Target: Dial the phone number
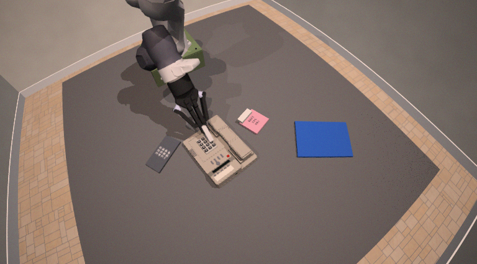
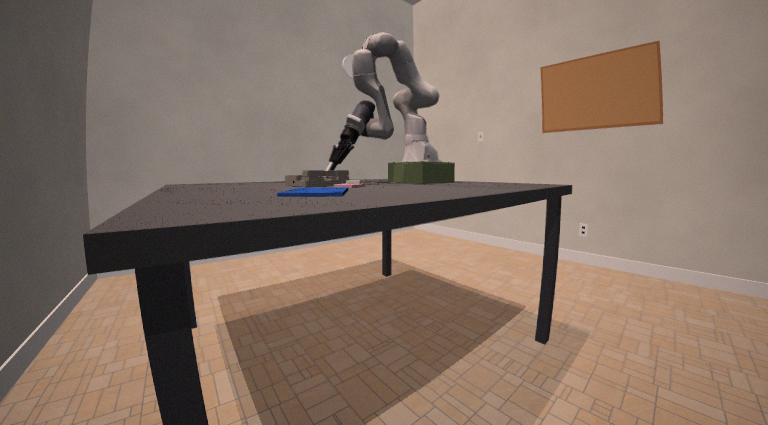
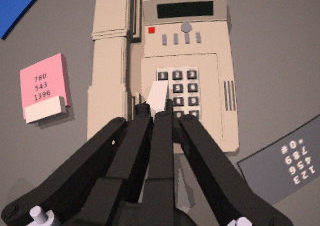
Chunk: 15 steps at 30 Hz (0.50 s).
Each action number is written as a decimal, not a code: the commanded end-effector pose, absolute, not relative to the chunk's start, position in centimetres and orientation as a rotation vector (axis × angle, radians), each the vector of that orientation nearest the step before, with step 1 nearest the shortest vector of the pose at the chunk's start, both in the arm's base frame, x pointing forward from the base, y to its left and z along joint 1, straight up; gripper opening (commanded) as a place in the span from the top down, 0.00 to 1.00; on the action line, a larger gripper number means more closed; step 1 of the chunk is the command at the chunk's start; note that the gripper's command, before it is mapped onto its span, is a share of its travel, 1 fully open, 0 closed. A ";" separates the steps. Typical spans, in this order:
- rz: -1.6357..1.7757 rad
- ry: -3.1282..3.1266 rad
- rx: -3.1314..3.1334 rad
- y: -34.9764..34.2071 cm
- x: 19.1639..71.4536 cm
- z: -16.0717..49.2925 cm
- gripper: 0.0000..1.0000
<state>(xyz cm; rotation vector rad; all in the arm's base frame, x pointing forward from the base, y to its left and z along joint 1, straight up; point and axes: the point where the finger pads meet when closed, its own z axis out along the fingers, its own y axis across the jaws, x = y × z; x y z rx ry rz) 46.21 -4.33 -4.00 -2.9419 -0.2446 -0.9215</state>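
Observation:
A beige desk phone (image 1: 218,150) lies on the dark table, its handset (image 1: 228,135) resting in the cradle. Its dark keypad (image 1: 205,145) shows in the wrist view (image 3: 184,88) too. My gripper (image 1: 207,135) (image 3: 162,92) is shut on a pale stick, and its tip sits over the keypad's near left corner. I cannot tell whether the tip touches a key. A pink note (image 1: 253,120) with small digits lies beyond the handset, also in the wrist view (image 3: 44,86). In the low side view my gripper (image 2: 330,164) points steeply down at the phone (image 2: 317,177).
A dark card printed with a keypad (image 1: 163,153) lies left of the phone. A blue mat (image 1: 322,139) lies to the right. My arm stands on a green base block (image 2: 420,171) at the back of the table.

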 end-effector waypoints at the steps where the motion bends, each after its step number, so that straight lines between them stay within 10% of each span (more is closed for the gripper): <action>1: -0.927 -0.241 -2.940 -4.4 46.3 -3.9 1.00; 15: -0.927 -0.241 -2.940 -4.4 46.3 -2.9 1.00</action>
